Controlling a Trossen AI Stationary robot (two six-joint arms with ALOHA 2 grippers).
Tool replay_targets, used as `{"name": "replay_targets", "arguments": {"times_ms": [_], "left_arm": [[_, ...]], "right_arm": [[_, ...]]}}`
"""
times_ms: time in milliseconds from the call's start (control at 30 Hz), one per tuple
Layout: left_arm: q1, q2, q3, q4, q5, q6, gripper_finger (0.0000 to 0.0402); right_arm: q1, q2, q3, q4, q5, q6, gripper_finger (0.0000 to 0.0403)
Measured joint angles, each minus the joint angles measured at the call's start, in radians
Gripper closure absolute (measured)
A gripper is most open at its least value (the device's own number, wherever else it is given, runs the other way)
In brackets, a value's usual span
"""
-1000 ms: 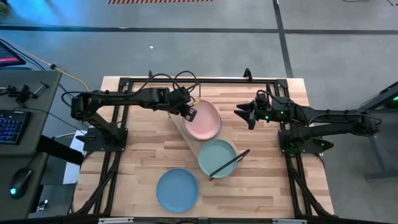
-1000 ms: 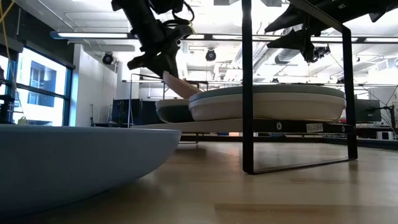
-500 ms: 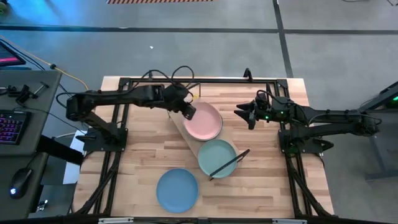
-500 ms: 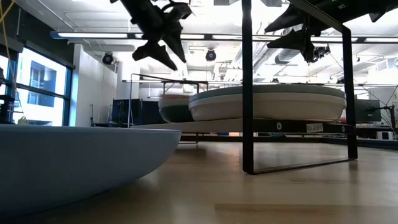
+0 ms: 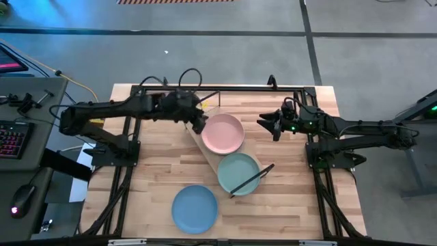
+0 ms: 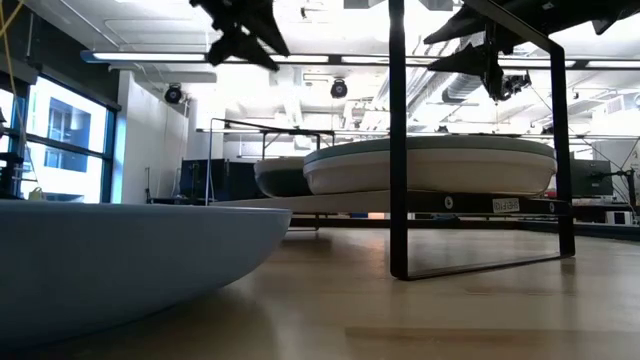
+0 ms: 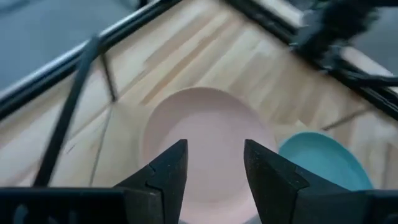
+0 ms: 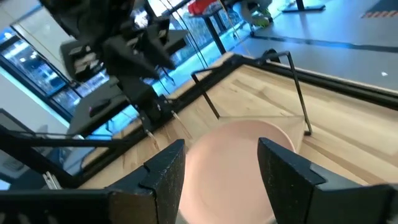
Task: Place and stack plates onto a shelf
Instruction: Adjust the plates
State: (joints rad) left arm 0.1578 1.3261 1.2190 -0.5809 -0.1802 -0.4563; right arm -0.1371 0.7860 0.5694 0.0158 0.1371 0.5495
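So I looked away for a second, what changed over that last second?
The left end effector let go of the pink plate, which settled flat on the shelf, then drew back, open. The right end effector and the other plates stayed put.

left gripper (image 5: 202, 121) jaws parted, right gripper (image 5: 268, 126) jaws parted

This is a robotics lab or test hall in an open industrial building. A butcher-block surface (image 5: 287, 205) with a black metal frame (image 5: 218, 89) stands on a grey concrete floor (image 5: 205, 48) marked with dark lines. Beside it, a desk carries a backlit keyboard (image 5: 13, 140), a mouse (image 5: 22, 199) and cables. Across the room, the low view shows exposed ceiling ducts (image 6: 470, 95), strip lights (image 6: 150, 57), tall windows (image 6: 60, 135) and other equipment benches (image 6: 600, 190).
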Motion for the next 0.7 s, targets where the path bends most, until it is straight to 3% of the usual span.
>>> {"name": "replay_targets", "arguments": {"times_ms": [167,433,700], "left_arm": [[-0.095,-0.133,-0.189,0.298,0.005,0.069,0.0265],[-0.141,-0.371,-0.592,0.841,-0.015,-0.057,0.027],[-0.141,-0.463,-0.668,0.894,-0.034,-0.055,0.027]], "right_arm": [[0.0,0.0,0.0,0.066,0.0,0.0,0.022],[0.0,0.0,0.0,0.141,0.0,0.0,0.022],[0.0,0.0,0.0,0.141,-0.002,0.0,0.022]]}}
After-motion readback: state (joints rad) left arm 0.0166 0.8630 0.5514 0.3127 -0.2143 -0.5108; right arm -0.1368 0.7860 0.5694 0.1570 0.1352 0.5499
